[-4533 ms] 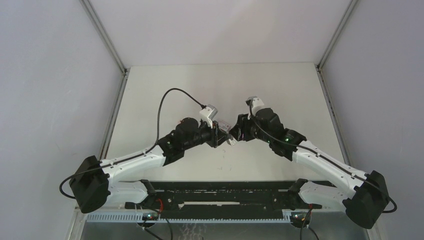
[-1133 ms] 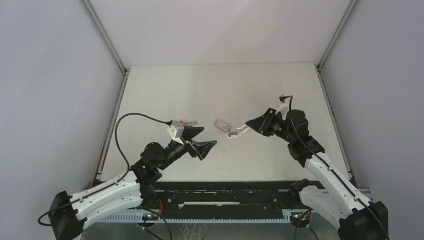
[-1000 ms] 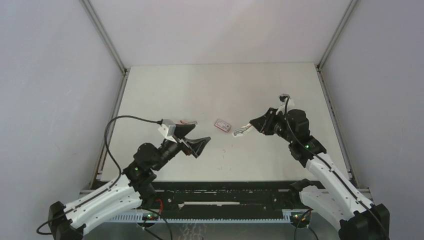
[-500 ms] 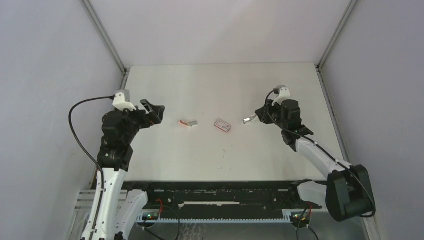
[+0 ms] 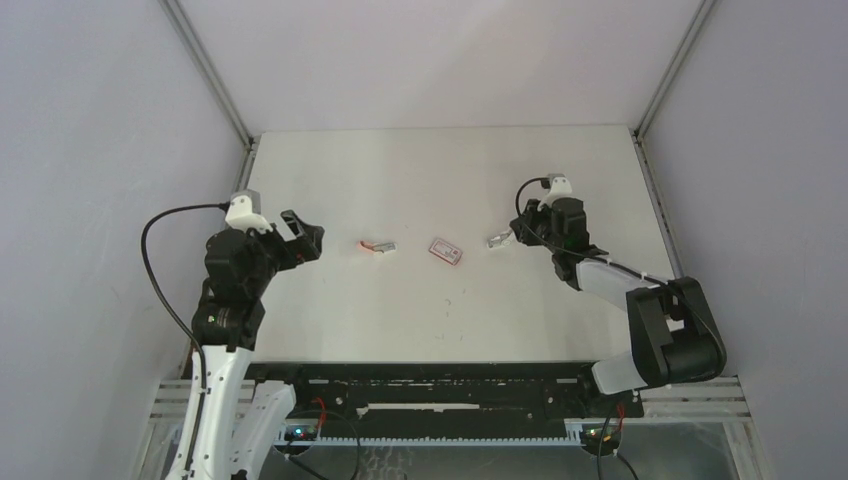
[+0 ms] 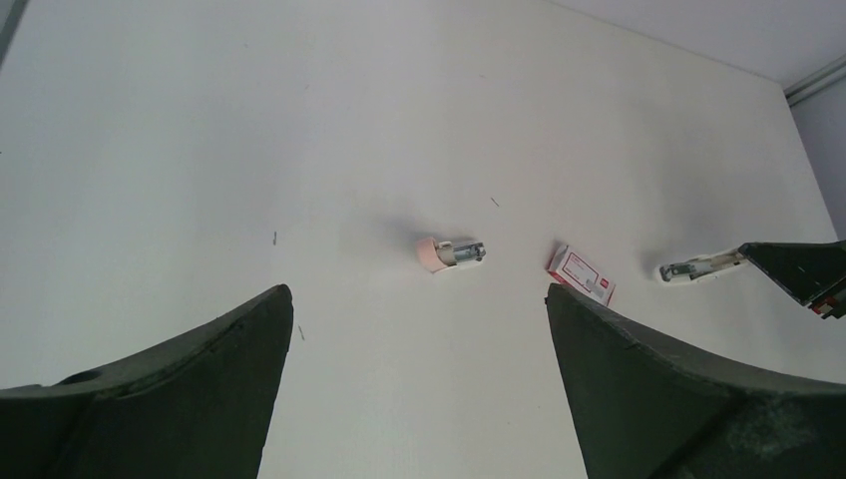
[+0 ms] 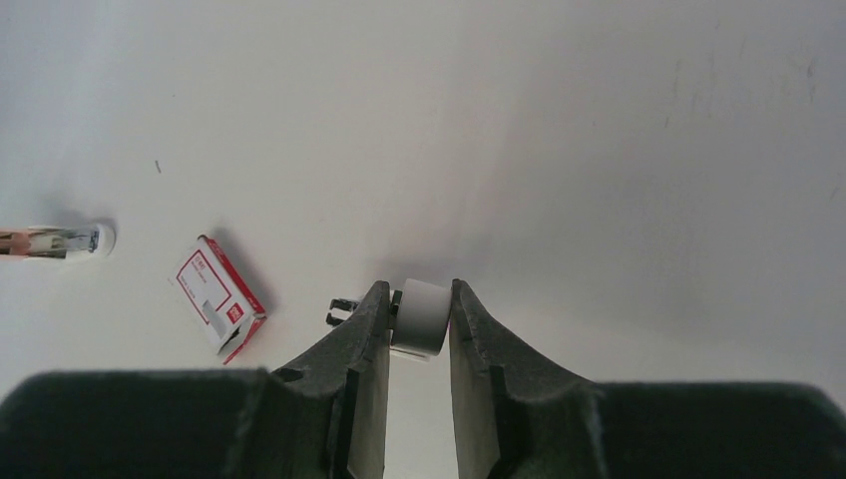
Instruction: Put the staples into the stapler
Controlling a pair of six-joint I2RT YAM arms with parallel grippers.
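A: Eyes on the staples (image 5: 445, 250): the little pink-red box lies flat on the table (image 5: 430, 170), white label up, right about the middle, and nothing is touching it.

B: And it's flanked! Near it on the left lies a pink-and-metal stapler piece (image 5: 378, 246), loose on the table.

A: On the right, just beside the box, there's a white-and-metal stapler piece (image 7: 419, 317), and that one's in a grip. The right gripper (image 7: 417, 294) is clenched on its rounded white end, with the metal tip poking out towards the box.

B: Is it resting on the table or lifted?

A: Can't tell from here.

B: And the left gripper (image 5: 305, 232)?

A: Well apart, over by the table's left edge. Its fingers are spread wide with nothing between them, and it faces across at all three pieces.
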